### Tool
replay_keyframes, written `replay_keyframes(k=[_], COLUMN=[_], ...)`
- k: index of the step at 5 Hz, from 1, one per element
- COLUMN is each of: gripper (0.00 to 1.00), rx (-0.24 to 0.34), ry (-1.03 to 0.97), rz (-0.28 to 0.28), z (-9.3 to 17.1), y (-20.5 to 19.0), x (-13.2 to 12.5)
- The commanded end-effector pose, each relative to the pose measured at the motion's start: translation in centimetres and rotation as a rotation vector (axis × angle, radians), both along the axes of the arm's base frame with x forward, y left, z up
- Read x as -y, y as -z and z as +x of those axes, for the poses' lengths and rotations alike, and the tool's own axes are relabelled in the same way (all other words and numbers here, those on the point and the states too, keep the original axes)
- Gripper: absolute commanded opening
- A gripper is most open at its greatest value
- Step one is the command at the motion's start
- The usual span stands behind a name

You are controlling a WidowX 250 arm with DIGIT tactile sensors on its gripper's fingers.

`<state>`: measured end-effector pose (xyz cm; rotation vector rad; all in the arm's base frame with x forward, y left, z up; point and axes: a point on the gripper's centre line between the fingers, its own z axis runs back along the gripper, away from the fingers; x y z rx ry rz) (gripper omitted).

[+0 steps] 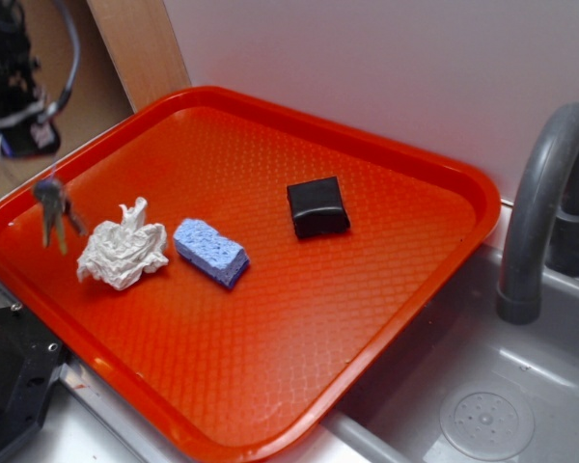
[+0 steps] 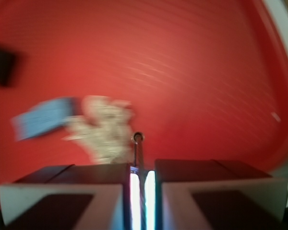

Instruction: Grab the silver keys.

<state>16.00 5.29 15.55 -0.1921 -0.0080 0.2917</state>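
1 red tray [image 1: 405,280] beside grey sink [image 1: 521,405]

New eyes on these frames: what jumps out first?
The big orange-red tray fills the exterior view, with a crumpled white tissue, blue sponge and black block lying on it. Above its left edge, the silver keys hang in the air. In the wrist view, the gripper is nearly closed on a thin metal piece.

On the tray [image 1: 386,289], the tissue [image 1: 122,251] is placed left of the sponge [image 1: 210,251], touching it. The block [image 1: 318,206] is set well apart, right. The keys [image 1: 53,207] are located left of the tissue.
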Motion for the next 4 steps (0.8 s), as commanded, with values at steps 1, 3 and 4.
replay_keyframes(k=[1, 3, 4], gripper=[0.0, 0.0, 0.0], rx=[0.286, 0.217, 0.167], ry=[0.297, 0.236, 0.237], rz=[0.172, 0.165, 0.159], z=[1.0, 3.2, 3.4], y=[-10.5, -16.5, -16.3], x=[5.2, 5.2, 5.1])
